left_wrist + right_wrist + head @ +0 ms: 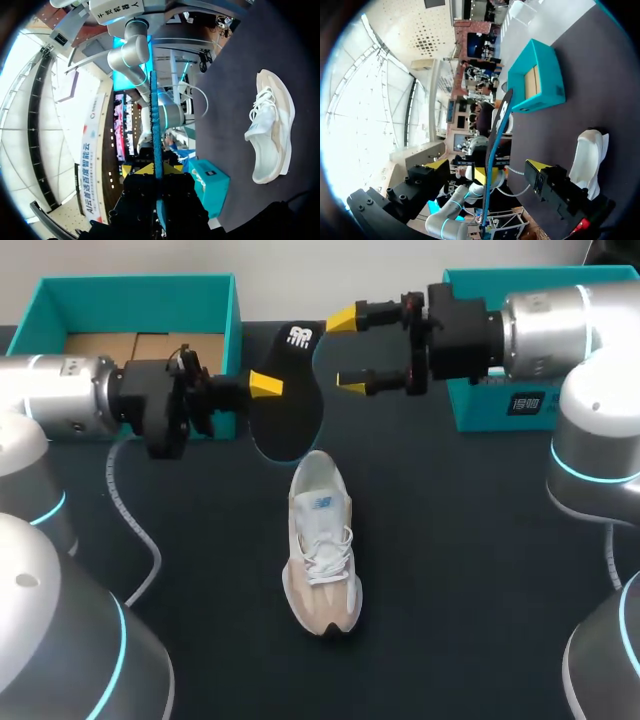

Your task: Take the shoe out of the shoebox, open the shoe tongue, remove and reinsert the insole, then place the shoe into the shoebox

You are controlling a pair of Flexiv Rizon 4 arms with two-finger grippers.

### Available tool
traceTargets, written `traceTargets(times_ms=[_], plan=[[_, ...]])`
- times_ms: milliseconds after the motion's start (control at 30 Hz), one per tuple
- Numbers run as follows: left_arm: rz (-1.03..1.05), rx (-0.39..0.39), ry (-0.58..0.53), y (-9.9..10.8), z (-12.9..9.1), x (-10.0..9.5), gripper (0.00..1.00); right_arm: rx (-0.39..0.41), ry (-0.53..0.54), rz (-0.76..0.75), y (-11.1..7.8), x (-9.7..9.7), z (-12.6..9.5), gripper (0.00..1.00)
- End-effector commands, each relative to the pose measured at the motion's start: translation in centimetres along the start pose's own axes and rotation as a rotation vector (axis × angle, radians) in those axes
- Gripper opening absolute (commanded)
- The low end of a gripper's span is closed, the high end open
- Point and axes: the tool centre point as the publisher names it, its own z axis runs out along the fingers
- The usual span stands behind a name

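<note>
Fingers of my left gripper [262,386] are clamped on the black insole [290,415], held flat above the dark table [450,570], with the open teal shoebox [140,300] at their 10 o'clock. The pale shoe [322,545] lies at the insole's 6 o'clock, toe towards me. My right gripper [348,350] stands wide, and the insole's end with the white logo [300,337] touches neither tip. A second teal box [470,410] at 2 o'clock bears a dark label, too small to read.

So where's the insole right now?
In the head view the insole is held up in the left gripper, left of centre, just beyond the heel of the shoe, with the open right gripper facing its edge.
</note>
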Motion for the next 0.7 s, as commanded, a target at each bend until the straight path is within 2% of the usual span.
traceTargets(times_ms=[33,100,167,267,400,700], plan=[[0.0,-0.007,0.0,-0.7,-0.5,-0.5,0.0,-0.002,-0.005,0.002,-0.1,0.0,0.1,1.0],[0.002,-0.008,0.001,-0.8,-0.7,-0.3,0.0,-0.002,-0.005,0.002,-0.1,0.0,0.1,1.0],[0.002,-0.008,0.004,-0.9,-0.8,-0.2,0.0,0.033,0.0,-0.004,-0.3,-1.4,-0.3,1.0],[0.004,-0.009,0.004,-0.9,-1.1,-0.3,0.0,0.037,0.01,-0.026,-1.0,-2.2,-1.3,1.0],[0.008,-0.017,0.005,-0.9,-1.4,-0.2,0.0,0.009,0.018,-0.03,-2.2,-2.6,-2.9,1.0],[0.011,-0.013,0.014,-0.8,-1.7,0.2,0.0,0.038,-0.013,0.015,-3.4,-2.6,-5.5,1.0]])
